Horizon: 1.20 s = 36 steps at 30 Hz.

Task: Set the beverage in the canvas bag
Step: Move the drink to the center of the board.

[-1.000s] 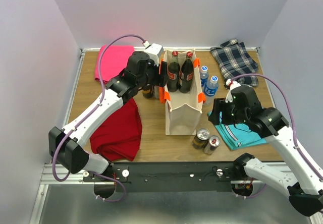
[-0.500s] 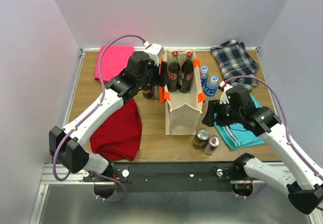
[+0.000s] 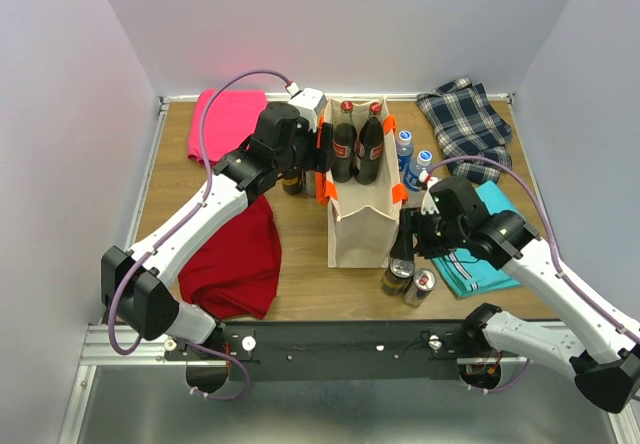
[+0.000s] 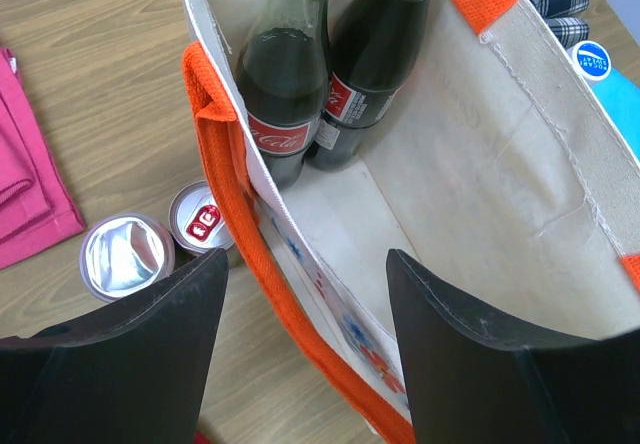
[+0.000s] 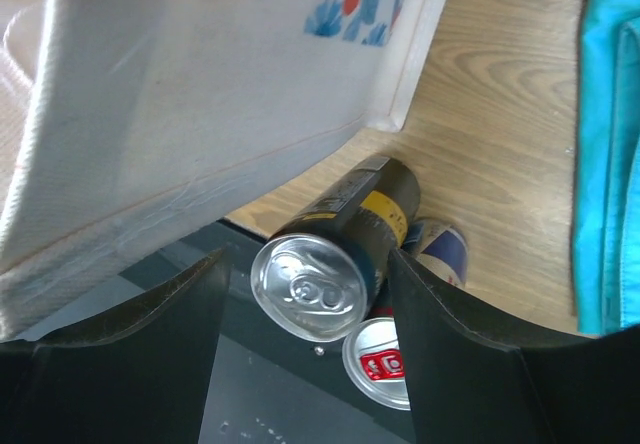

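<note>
Standing just off the near right corner of the canvas bag (image 3: pixel 358 226), the dark can (image 5: pixel 318 264) with the yellow label is the beverage your right gripper (image 5: pixel 308 259) is lined up on. Its fingers are spread wide, one on each side of the can's silver top, and neither is pinching it. A second can (image 5: pixel 385 356) with a red tab sits right against the first, nearer the table's front edge. The bag stands upright and open at mid-table, with two cola bottles (image 4: pixel 320 74) upright at its far end.

Your left gripper (image 4: pixel 305 264) straddles the bag's left wall by the orange handle (image 4: pixel 235 214): one finger hangs outside, the other inside, and the jaws are parted, not clamped on the cloth. Two more cans (image 4: pixel 160 244) stand on the table just outside that wall.

Further out, two blue-capped water bottles (image 3: pixel 412 159) stand right of the bag, a teal cloth (image 3: pixel 485 259) lies under your right arm, a plaid cloth (image 3: pixel 465 119) is at the far right, and red (image 3: pixel 240 259) and pink (image 3: pixel 225 119) cloths are on the left.
</note>
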### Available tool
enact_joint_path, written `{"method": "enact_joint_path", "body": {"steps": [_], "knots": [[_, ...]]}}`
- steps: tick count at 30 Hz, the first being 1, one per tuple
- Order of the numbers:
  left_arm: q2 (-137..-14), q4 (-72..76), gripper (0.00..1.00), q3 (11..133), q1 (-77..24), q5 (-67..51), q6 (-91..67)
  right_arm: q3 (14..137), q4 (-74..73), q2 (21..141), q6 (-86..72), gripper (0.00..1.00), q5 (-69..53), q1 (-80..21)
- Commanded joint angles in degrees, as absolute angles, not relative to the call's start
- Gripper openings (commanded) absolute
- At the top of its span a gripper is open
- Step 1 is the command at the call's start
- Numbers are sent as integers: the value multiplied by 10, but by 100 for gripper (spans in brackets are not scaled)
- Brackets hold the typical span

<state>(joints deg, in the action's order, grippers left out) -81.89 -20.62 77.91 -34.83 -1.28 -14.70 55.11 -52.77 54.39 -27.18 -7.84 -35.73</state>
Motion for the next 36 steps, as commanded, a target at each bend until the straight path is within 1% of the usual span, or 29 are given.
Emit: {"method": "enact_joint_path", "body": {"steps": [1, 6, 11, 19, 27, 36], "knots": [[-824, -192, 73, 774, -345, -4, -151, 555, -529, 557, -297, 73, -57, -402], [-824, -192, 73, 774, -345, 11, -150, 555, -541, 569, -321, 73, -23, -437], [-827, -192, 73, 774, -345, 11, -149, 537, -541, 570, -345, 73, -4, -446], [-823, -192, 73, 773, -345, 12, -149, 530, -570, 578, -375, 73, 99, -450], [-819, -192, 73, 772, -345, 14, -147, 523, -567, 577, -378, 74, 97, -451], [-820, -191, 74, 770, -345, 18, -147, 534, -562, 589, -370, 74, 91, -475]]}}
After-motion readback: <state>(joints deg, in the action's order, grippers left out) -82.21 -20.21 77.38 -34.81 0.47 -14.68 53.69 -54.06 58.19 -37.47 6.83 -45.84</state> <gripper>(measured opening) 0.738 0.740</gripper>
